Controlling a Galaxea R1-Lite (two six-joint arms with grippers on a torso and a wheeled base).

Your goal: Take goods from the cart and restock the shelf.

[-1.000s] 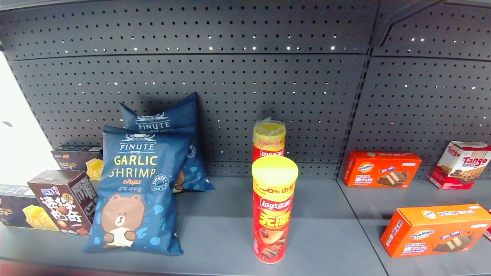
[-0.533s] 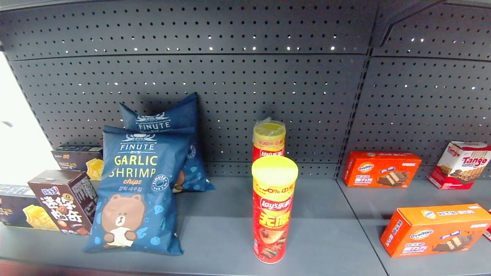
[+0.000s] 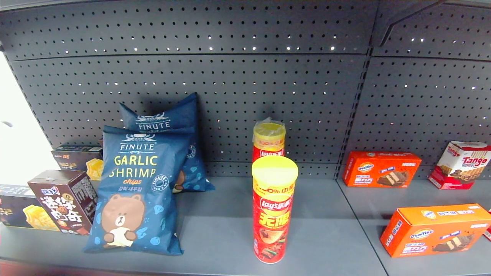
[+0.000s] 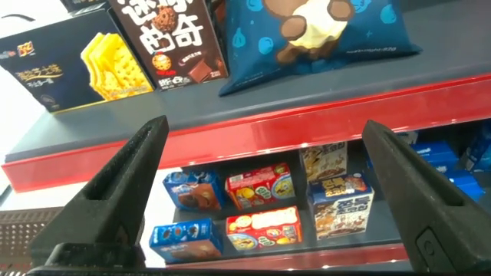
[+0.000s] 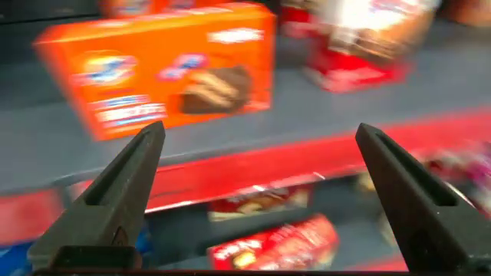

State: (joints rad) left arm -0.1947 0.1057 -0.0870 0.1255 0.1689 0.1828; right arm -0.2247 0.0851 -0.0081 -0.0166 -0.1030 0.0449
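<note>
Nothing on the grey metal shelf (image 3: 222, 234) had shifted between the earlier head views and the current one; every package kept its place.

Goods on the shelf, from the robot's left to its right:
- Two black boxes with yellow snack pictures (image 3: 21, 212) stood at the left end, one behind the other.
- A dark brown carton (image 3: 63, 201) stood just beside the front black box.
- The front blue snack bag with a bear print (image 3: 134, 191) stood upright, leaning back against the rear blue snack bag (image 3: 168, 122), which rested against the dark perforated back panel (image 3: 230, 76).
- The front red chip canister with a yellow lid (image 3: 273, 214) stood upright near the shelf's edge, and the rear red chip canister (image 3: 269, 140) stood behind it at the panel.
- Two orange rectangular boxes (image 3: 435, 229) lay on the right section, one near the edge and one at the back.
- A red and white box (image 3: 462, 165) stood tilted beside the rear orange box.

The left gripper (image 4: 265, 123) was spread wide with nothing between its fingers, facing the shelf's red front edge (image 4: 307, 126) below the brown carton and the front bag. The right gripper (image 5: 261, 128) was likewise spread wide and held nothing, facing the front orange box.
</note>
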